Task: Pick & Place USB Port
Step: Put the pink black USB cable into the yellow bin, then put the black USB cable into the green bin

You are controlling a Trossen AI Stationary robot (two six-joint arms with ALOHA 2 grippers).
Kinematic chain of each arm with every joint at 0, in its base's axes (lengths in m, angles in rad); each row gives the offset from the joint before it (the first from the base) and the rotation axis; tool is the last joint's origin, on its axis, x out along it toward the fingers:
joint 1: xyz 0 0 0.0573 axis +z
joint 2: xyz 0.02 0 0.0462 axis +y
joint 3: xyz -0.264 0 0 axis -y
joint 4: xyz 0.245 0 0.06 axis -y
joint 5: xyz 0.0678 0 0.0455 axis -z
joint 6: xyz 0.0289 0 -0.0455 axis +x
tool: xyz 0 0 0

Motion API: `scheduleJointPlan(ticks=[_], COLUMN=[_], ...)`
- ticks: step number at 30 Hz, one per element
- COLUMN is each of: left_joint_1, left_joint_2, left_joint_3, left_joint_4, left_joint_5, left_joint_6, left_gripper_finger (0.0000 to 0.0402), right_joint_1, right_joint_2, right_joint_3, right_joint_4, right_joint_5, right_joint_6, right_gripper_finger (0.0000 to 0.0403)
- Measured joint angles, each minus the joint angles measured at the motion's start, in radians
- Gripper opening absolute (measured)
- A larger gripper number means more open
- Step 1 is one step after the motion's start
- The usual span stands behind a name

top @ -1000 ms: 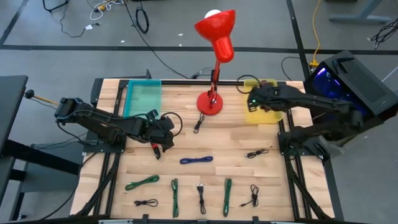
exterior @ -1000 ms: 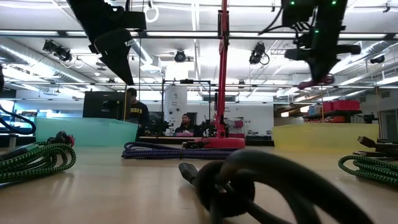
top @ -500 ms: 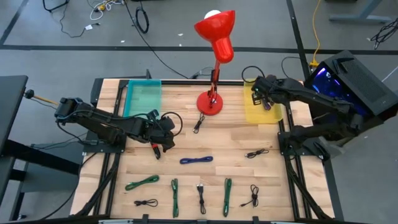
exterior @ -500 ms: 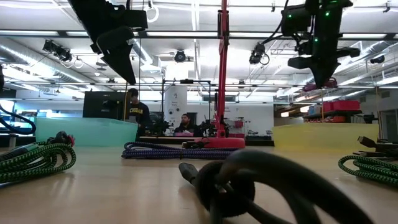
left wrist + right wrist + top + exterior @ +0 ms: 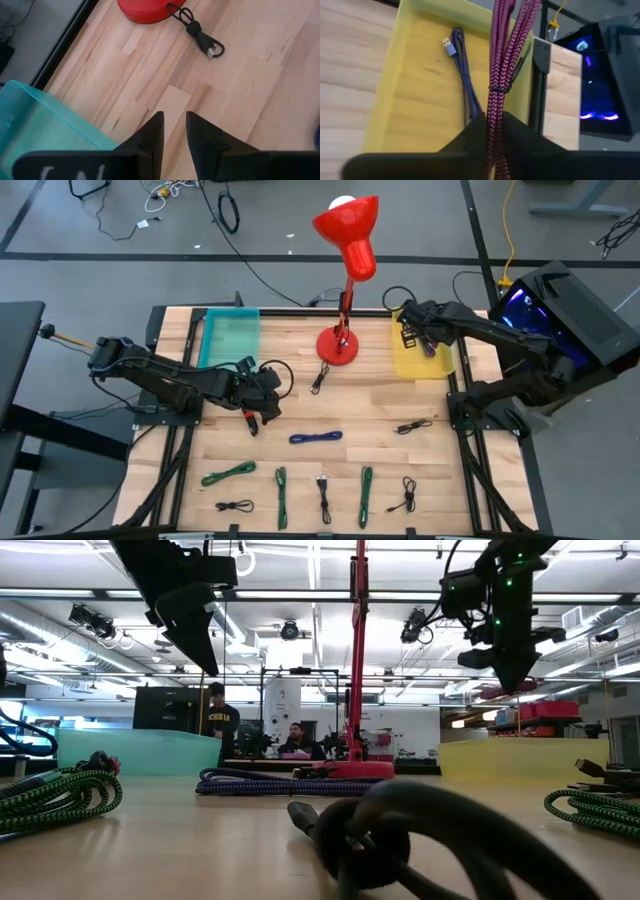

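My right jaws [image 5: 492, 131] hang above the shallow yellow plastic tray [image 5: 415, 75] at the far right of the wooden tabletop [image 5: 370, 405], pinching a bundled magenta braided USB cable [image 5: 504, 55]. The bundle passes between my two dark fingers [image 5: 470, 137], runs on past their tips, and is bound partway along by a thin tie. Below and just beside it, inside the tray, lies a dark blue braided USB cable [image 5: 464, 80] with its metal plug pointing away from my jaws. Beyond the tray's outer wall stands a black computer case lit blue [image 5: 605, 95].

My left jaws [image 5: 174, 131] wait over the middle-left of the tabletop, narrowly parted, with nothing between them. Ahead of them lies a small coiled black cable with a silver plug [image 5: 197, 32], touching the round red base of the desk lamp [image 5: 147, 10]. To one side of these jaws sits the translucent teal plastic bin [image 5: 35, 120].

Nearer the front edge, away from both pairs of jaws, further cables lie apart: a blue coil [image 5: 316, 437], green bundles [image 5: 228, 473] and black ones [image 5: 413, 426].
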Motion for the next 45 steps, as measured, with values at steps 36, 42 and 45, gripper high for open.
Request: scheduleJointPlan(ticks=[36,42,45], left_joint_1=[0.031,0.166,0.232], left_joint_2=[0.031,0.121,0.178], left_joint_3=[0.000,0.000,0.000], left_joint_4=[0.231,0.389,0.460], left_joint_5=[-0.027,0.134,0.208], left_joint_6=[0.069,0.123,0.128], left_gripper_finger=[0.0087,0.0087,0.0095], right_joint_1=[0.498,0.506,0.505], right_joint_2=[0.070,0.073,0.071], right_joint_3=[0.000,-0.001,-0.001], right_joint_4=[0.647,0.759,0.791], right_joint_5=[-0.319,-0.319,-0.318], right_joint_6=[-0.192,-0.253,-0.278], right_gripper_finger=[0.0191,0.0191,0.0191])
